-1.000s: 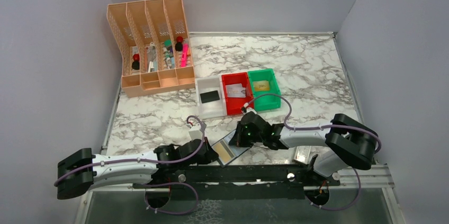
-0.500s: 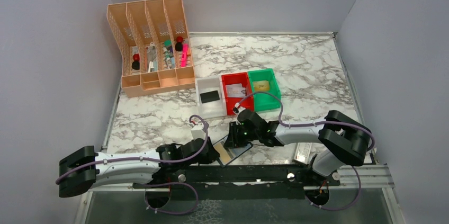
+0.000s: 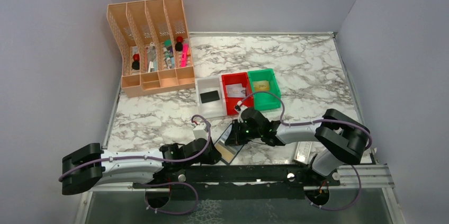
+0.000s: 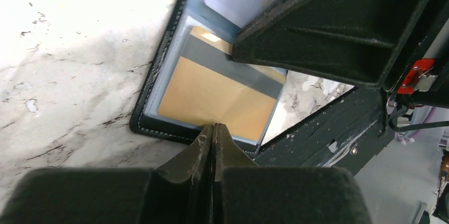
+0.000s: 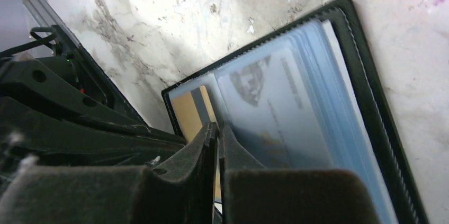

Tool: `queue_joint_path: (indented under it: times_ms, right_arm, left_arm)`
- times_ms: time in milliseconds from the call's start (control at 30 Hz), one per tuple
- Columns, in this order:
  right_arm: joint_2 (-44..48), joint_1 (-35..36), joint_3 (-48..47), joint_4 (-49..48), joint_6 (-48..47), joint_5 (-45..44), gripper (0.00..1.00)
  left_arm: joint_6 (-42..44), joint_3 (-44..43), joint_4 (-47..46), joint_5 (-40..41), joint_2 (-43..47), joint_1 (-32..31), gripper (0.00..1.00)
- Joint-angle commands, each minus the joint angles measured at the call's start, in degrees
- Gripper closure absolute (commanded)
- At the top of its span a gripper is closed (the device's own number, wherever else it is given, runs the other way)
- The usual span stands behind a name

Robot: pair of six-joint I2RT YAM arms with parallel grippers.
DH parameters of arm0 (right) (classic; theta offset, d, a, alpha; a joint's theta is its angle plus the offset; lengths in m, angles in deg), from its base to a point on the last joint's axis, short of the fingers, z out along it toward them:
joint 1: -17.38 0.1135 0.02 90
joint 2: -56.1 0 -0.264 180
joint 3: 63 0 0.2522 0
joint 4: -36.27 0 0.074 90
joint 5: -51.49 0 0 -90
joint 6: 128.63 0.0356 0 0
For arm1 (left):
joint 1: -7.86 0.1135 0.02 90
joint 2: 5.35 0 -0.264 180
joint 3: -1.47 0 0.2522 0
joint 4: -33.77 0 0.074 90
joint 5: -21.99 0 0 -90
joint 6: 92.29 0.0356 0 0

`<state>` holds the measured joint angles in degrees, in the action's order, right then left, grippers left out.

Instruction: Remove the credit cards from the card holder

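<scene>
Lying open at the lower centre of the overhead view, the card holder (image 3: 229,144) has a gold card (image 4: 217,94) inside a pocket. The fingers of the left gripper (image 4: 213,128) and the right gripper (image 5: 218,128) are pressed together at its edges. They could slip on the glossy pockets and drag the holder along.

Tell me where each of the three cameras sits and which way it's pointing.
Top external: above and behind the bases, looking down on the marble table; both arms show whole.
Left wrist: on the left arm, facing its closed left gripper and the gold card in the card holder.
Right wrist: over the right gripper, facing the pale printed card.
Shared: both wrist views show the gold card and card holder.
</scene>
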<state>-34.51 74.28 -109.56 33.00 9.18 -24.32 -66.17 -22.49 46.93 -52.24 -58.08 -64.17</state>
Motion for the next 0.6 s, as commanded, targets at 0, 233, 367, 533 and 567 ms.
queue_joint_path:
  times_ms: [0,233,367,533,567]
  right_arm:
    - [0.22,1.91,-0.52,-4.61,2.48,10.46,0.95]
    - [4.39,0.78,0.14,-0.68,0.94,8.22,0.99]
    - [6.72,-1.14,0.83,1.36,0.08,7.43,0.99]
    - [8.19,-2.87,1.24,2.92,-0.56,7.43,0.99]
    - [8.46,-3.14,1.36,3.21,-0.69,7.37,0.99]
  left_arm:
    - [-0.35,1.97,-0.20,-1.10,-2.28,-0.13,0.95]
    - [-0.71,2.46,2.04,-0.24,-0.41,-0.14,0.97]
    - [-0.98,2.84,3.85,0.13,1.52,-0.13,0.98]
    - [-1.33,3.43,5.49,0.40,3.80,-0.13,1.00]
    - [-1.35,3.50,5.83,0.48,4.16,-0.13,1.00]
